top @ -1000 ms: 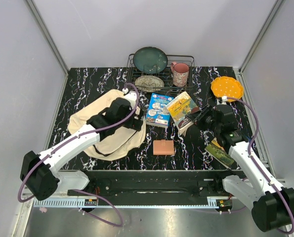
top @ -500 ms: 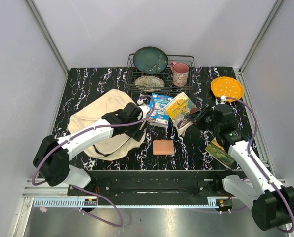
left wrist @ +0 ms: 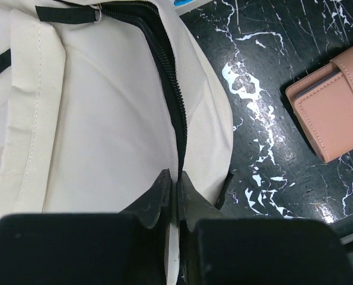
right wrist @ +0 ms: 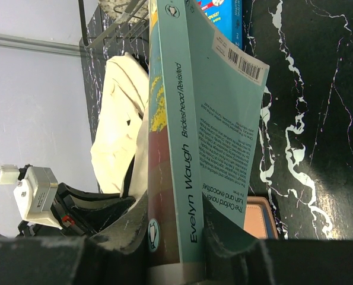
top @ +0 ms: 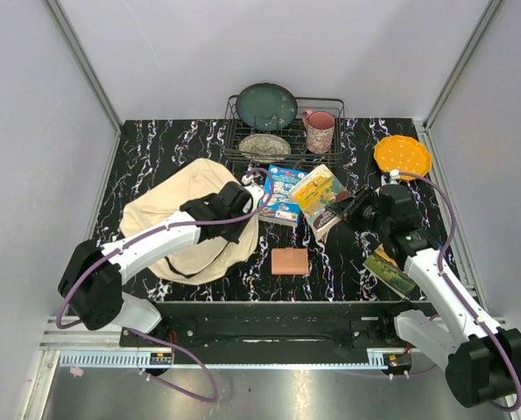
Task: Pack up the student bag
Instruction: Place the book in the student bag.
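On your left, the student bag (top: 168, 206) lies flat on the black marbled counter (top: 155, 149), its cream canvas spread out under the left arm. Your left hand (left wrist: 175, 185) sits at the bag's right edge, down on the fabric, its fingers (left wrist: 162, 185) pinched together with barely a gap on the black zipper line (left wrist: 164, 65) that runs along that edge. The zipper leads straight into the grip in the left wrist view.

Just right of the bag, apart from it, a pink wallet (top: 289, 260) rests on the counter. Behind the wallet lies a blue booklet (top: 282, 194), in front of the wire dish rack (top: 330, 105).

Further right, your right hand (top: 341, 213) grips a paperback (right wrist: 188, 148), Evelyn Waugh's Brideshead Revisited, clamped by its lower end with one finger on each cover. The book is raised off the counter and points towards the bag, well short of it. An orange plate (top: 402, 156) sits at the far right corner.
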{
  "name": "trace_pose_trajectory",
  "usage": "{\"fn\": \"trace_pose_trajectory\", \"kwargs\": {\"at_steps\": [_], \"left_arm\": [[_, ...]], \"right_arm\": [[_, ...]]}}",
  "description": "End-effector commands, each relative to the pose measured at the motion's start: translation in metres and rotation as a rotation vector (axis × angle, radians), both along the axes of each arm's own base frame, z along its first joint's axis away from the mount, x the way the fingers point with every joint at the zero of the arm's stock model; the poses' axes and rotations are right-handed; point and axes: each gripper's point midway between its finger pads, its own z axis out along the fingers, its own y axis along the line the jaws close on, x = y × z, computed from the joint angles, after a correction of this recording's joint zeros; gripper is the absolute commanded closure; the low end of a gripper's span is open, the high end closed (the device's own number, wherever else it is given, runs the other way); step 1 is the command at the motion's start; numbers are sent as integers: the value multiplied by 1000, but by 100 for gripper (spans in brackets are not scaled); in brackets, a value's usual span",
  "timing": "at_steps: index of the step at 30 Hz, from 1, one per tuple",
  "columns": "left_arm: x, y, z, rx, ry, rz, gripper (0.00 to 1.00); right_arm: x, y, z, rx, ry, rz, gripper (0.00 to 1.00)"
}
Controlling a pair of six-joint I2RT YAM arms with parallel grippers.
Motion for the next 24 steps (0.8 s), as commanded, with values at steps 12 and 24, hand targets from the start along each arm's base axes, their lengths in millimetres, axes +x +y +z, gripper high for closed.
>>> {"fn": "trace_pose_trajectory", "kwargs": {"at_steps": [12,24], "left_arm": [[35,-5,112,-113,-250,53,100],[69,43,174,-117,-462,338,100]], "right_arm": [[8,44,64,142,-199,256,98],[-42,71,165,342,-459,568,100]]}}
